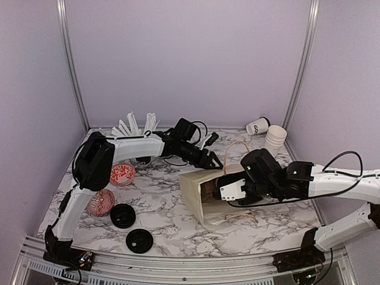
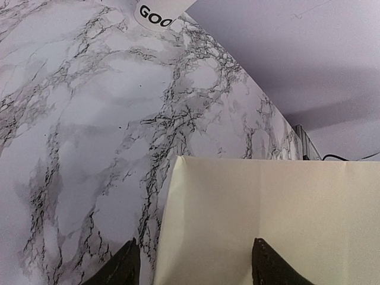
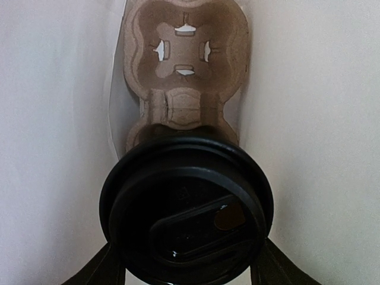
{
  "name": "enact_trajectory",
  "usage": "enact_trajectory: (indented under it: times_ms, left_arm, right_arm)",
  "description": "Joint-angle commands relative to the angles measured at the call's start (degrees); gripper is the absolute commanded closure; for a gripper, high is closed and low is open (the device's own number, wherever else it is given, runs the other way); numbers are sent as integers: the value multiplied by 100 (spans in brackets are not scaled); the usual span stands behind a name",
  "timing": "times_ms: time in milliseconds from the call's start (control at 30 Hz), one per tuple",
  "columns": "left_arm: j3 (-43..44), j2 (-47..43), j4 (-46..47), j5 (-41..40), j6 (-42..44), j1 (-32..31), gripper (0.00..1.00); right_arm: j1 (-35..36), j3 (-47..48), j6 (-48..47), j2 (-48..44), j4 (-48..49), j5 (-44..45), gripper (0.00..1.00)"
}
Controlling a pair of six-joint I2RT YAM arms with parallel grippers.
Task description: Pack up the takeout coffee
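Marbled tabletop (image 1: 161, 203), lilac walls (image 1: 190, 59)

A: What colour is the counter (image 1: 160, 205)?
B: White marble, veined grey and black. The bag (image 1: 193, 190) is plain cream.
A: And the bowls (image 1: 122, 174)?
B: Red-and-white patterned. The two loose lids (image 1: 123, 215) are black.
A: The takeout coffee (image 3: 185, 214)?
B: Glossy black on top; the cardboard tray (image 3: 184, 65) is brown. The lying cup (image 1: 258, 126) is white with black lettering. The walls (image 1: 190, 59) are pale lilac.
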Motion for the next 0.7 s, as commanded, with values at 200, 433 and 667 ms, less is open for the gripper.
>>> enact_trajectory:
  times_ms: [200,433,667]
  left_arm:
    - [30,231,-24,507,31,-95,37]
    - [121,376,-24,1009,-141,-138,40]
    - [132,479,-26,1886,-504,-250,43]
  right_arm:
    - [-149,19,23,212,561,90,60]
    - [-183,356,44,355,224,-45,60]
    - [-184,994,195,542,-762,-414,61]
